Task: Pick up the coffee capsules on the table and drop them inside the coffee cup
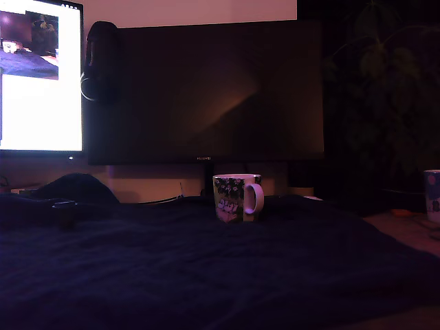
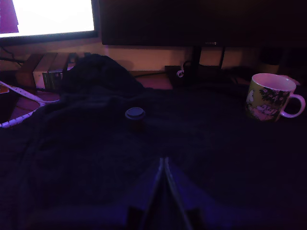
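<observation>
The dark navy table [image 1: 206, 275] bears the coffee cup [image 1: 237, 197] and apparently one coffee capsule [image 2: 135, 114].

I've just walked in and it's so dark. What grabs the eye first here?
The lit screen glows at the exterior view's left, beside a large dark monitor. On the navy cloth a patterned mug stands near the middle, with one small capsule sitting apart from it. In the wrist view the gripper shows its jaws closed together, holding nothing.

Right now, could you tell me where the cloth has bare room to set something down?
The table is bare across the near cloth, and between the capsule and the coffee cup. It is crowded only behind, by the monitors and cables. The hand sits shut over the near stretch.
</observation>
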Controlling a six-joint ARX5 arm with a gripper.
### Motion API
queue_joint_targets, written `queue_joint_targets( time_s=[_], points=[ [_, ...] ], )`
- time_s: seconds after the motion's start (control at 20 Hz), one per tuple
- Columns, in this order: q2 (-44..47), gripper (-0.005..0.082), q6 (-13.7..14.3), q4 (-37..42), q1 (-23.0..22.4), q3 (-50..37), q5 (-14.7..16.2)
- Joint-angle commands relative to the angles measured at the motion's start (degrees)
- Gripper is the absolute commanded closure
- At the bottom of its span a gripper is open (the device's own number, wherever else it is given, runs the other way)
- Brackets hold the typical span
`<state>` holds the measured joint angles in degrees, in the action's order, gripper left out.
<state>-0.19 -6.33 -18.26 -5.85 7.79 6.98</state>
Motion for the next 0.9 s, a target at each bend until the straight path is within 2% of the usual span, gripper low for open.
queue_joint_targets(
  time_s=[0.0, 0.3, 0.6, 0.75, 0.85],
  points=[
    [-0.55, 0.0793, -0.81, 3.74, 0.11, -1.03, -0.44],
    [-0.55, 0.0793, -1.49, 3.78, 0.11, -1.03, -0.42],
    [-0.55, 0.0793, -4.0, 7.63, 0.11, -1.03, -0.63],
    [0.04, 0.0793, -4.24, 8.04, 0.11, -1.03, -3.72],
    [1.16, 0.0793, -4.24, 8.31, 0.11, -1.03, -4.59]
  ],
)
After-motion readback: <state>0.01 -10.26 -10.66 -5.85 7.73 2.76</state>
